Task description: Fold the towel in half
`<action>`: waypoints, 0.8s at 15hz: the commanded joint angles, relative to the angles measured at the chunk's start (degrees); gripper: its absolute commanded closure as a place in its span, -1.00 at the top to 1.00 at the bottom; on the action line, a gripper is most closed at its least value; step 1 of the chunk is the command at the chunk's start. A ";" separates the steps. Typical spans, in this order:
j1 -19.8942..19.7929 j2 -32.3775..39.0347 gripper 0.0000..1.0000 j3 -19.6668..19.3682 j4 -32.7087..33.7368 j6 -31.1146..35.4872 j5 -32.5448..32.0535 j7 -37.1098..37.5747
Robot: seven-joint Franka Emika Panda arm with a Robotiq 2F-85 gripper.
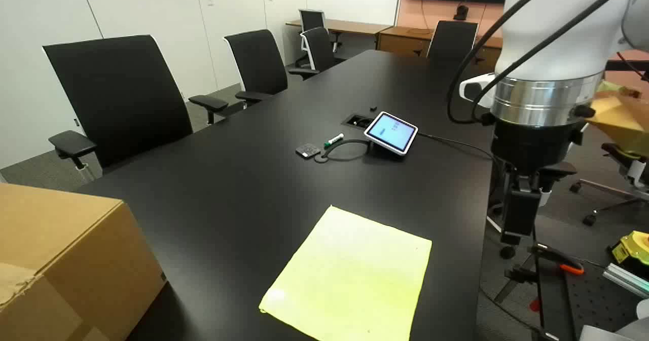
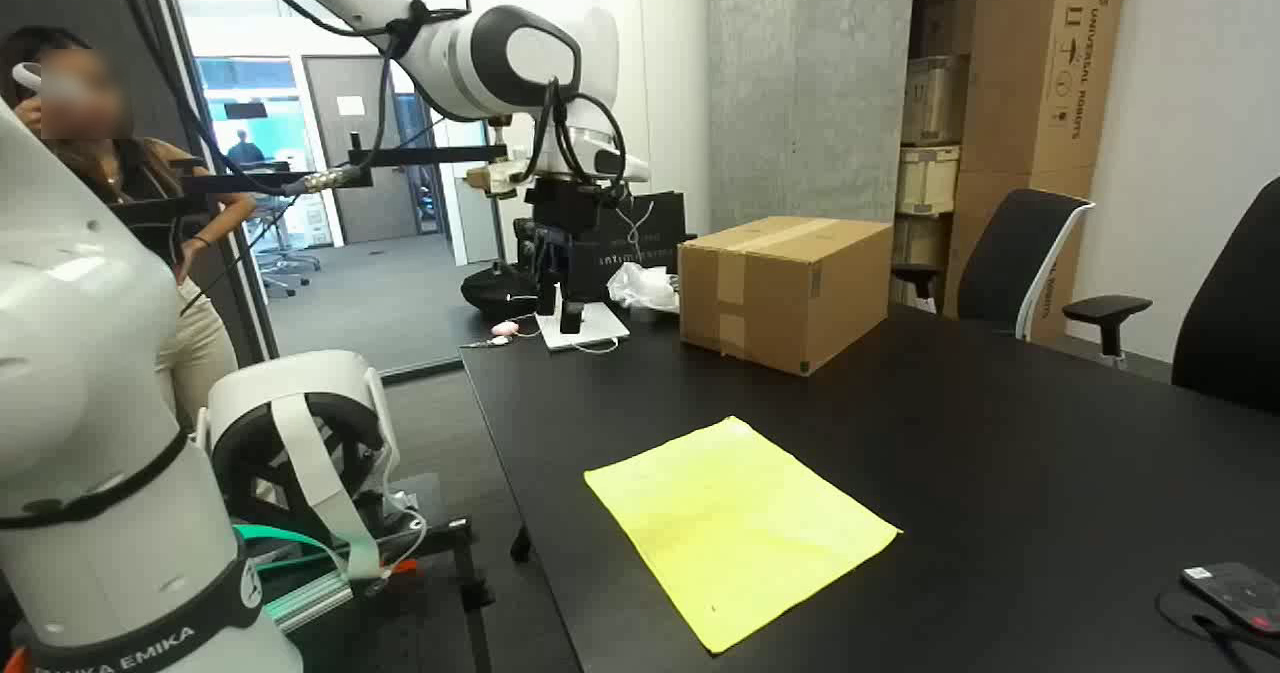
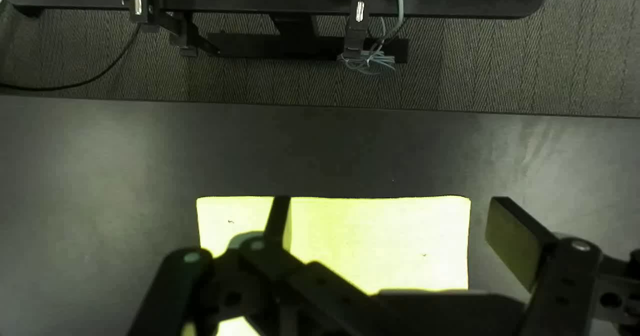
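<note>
The pale yellow towel lies flat and unfolded on the black table [image 1: 243, 204], in both exterior views [image 1: 355, 275] [image 2: 740, 533]. Its nearest long corners look slightly curled. In the wrist view the towel [image 3: 380, 241] shows below and between the jaws, with its lower part hidden by the gripper. My gripper [image 3: 390, 216] is open and empty, with its fingers wide apart. In both exterior views the gripper [image 1: 514, 232] [image 2: 560, 315] hangs pointing down, above and apart from the towel.
A brown cardboard box [image 1: 76, 270] [image 2: 780, 293] stands on the table beside the towel. A small tablet [image 1: 391, 132], a marker [image 1: 333, 140] and a small dark square device [image 1: 308, 151] lie farther along. The table edge [image 3: 320, 106] runs close to the towel. Black chairs [image 1: 116, 98] line the far side.
</note>
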 commanded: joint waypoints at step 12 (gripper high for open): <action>-2.41 7.48 1.00 -5.79 -9.36 21.48 -0.71 -1.54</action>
